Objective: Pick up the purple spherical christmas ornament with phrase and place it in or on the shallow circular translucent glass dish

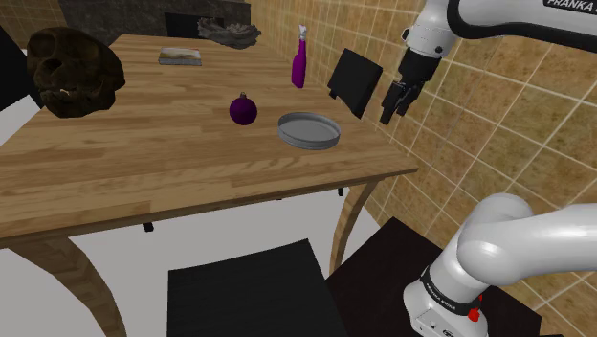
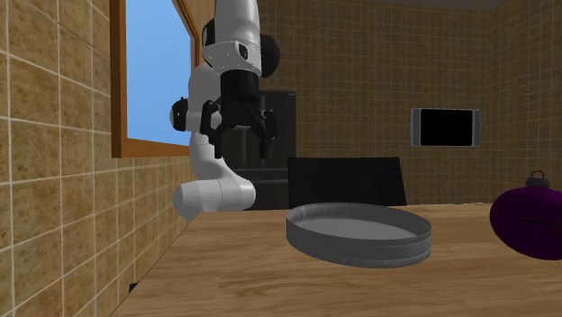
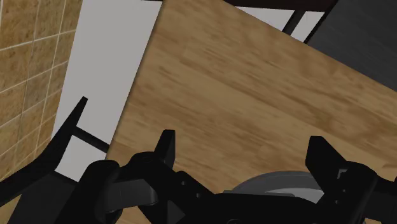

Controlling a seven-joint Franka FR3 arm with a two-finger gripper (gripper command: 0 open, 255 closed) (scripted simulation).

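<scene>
Only one word can be read — "FRANKA", cut by the frame edge — on the white arm [image 1: 497, 21].

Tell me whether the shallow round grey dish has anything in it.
Empty: the shallow round grey dish shows a bare inside, and the purple ball ornament sits apart from it on the wooden table.

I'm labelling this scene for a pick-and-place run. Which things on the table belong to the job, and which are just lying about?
Belong to the job:
purple ornament
grey shallow round dish
gripper, open, beside the table

Just lying about:
purple bottle
dark brown lumpy object
flat book-like item
dark grey lump
black chair
</scene>
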